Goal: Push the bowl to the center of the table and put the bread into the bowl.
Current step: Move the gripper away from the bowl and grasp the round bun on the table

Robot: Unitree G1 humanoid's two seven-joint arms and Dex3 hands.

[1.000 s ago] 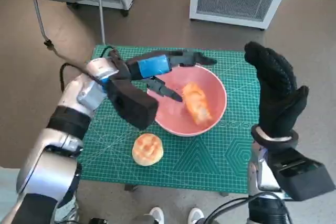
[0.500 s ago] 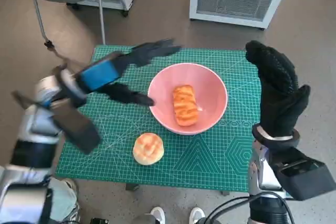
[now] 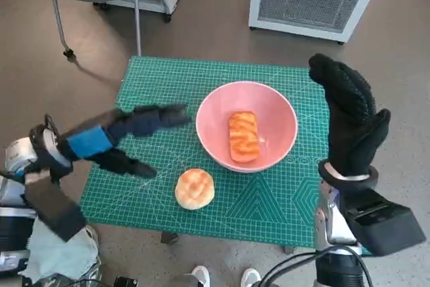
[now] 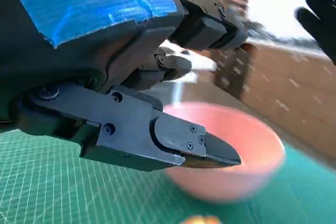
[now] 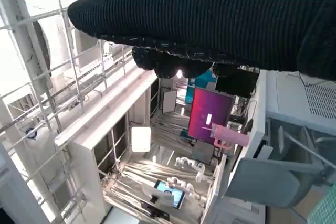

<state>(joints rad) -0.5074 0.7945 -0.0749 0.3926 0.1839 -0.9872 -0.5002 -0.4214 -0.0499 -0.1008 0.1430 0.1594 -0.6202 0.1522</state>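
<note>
Bowl (image 3: pixel 218 109) holds bread (image 3: pixel 244 136) (round bun (image 3: pixel 195 189) outside).

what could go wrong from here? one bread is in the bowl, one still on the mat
1. The round bun lies on the green mat close to the table's near edge; a clumsy sweep by the left hand might knock it off.
2. The pink bowl already holds a long bread; reaching across it could nudge the bowl off centre.
3. The right hand is raised, open, beside the bowl's rim; lowering it carelessly could clip the rim.
</note>
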